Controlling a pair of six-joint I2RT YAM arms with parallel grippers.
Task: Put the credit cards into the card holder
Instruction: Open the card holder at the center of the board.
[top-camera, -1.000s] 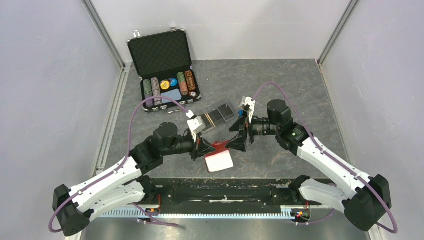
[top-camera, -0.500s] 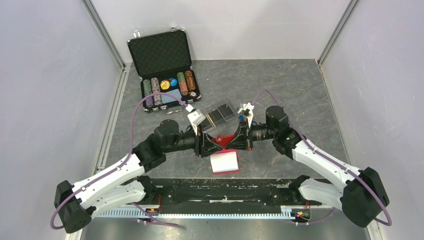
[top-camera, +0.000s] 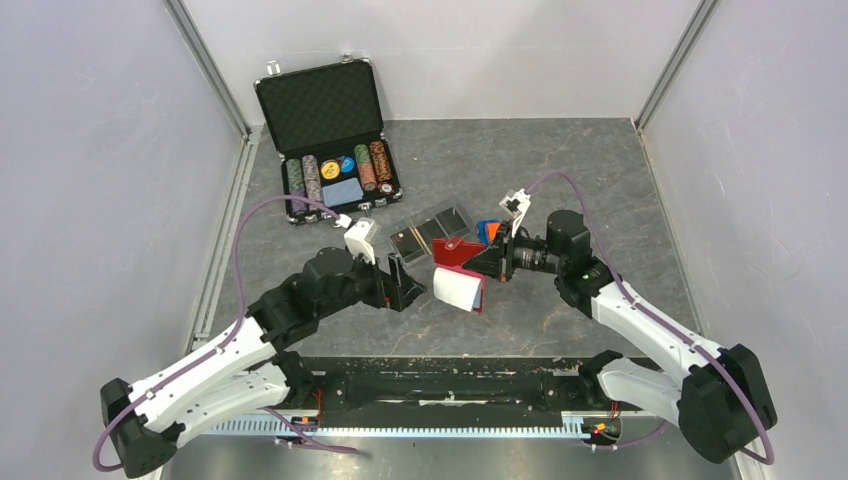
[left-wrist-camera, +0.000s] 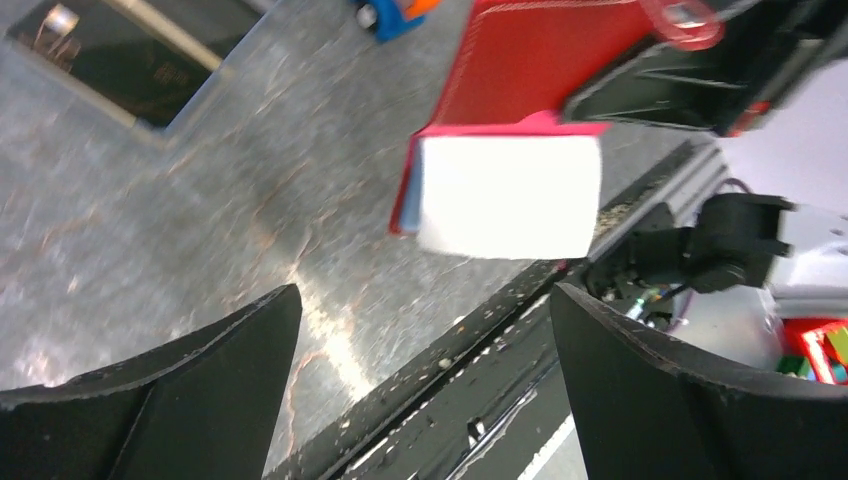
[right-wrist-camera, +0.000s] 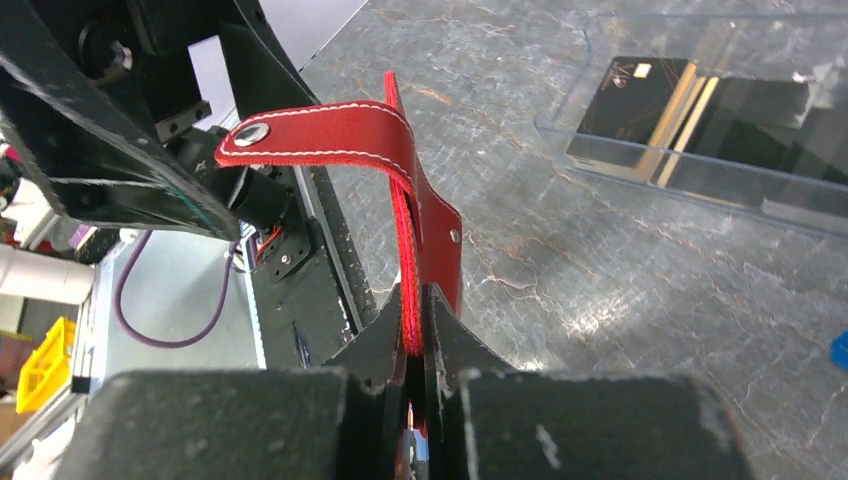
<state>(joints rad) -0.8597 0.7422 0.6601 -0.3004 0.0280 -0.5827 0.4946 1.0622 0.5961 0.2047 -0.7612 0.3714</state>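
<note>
My right gripper (top-camera: 480, 268) (right-wrist-camera: 414, 292) is shut on the edge of a small red wallet (top-camera: 455, 250) (right-wrist-camera: 425, 200) and holds it above the table. The wallet's snap tab curls over, and a white panel (top-camera: 460, 290) (left-wrist-camera: 510, 195) hangs below it. To the left, my left gripper (top-camera: 412, 285) (left-wrist-camera: 422, 300) stands open with nothing between its fingers. The clear card holder (top-camera: 432, 228) (right-wrist-camera: 720, 110) (left-wrist-camera: 130, 60) lies just behind both grippers, and thin gold strips show at its divider. The credit cards' faces are not plainly in view.
An open black case (top-camera: 330, 130) with rows of poker chips and a pale blue card stands at the back left. A small blue and orange object (top-camera: 487, 231) (left-wrist-camera: 390, 15) lies right of the holder. The dark base rail (top-camera: 430, 385) runs along the near edge.
The left gripper opened, let go of the wallet and drew back to the left. The right gripper shut on the wallet and held it at about the same place.
</note>
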